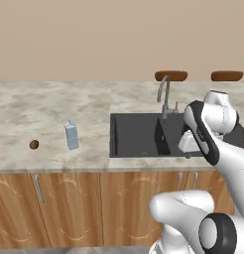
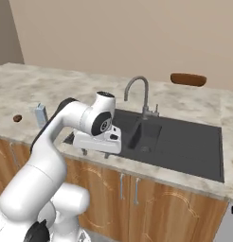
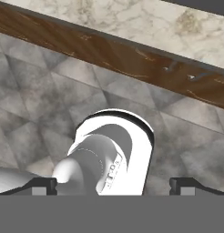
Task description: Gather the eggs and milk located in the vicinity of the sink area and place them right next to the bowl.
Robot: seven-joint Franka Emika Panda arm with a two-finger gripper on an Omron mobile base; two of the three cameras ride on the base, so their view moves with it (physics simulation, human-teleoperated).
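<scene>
Left base view — one egg, one milk, one sink; end effector spread wide, empty.

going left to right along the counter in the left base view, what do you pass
egg → milk → sink → faucet → robot arm
</scene>
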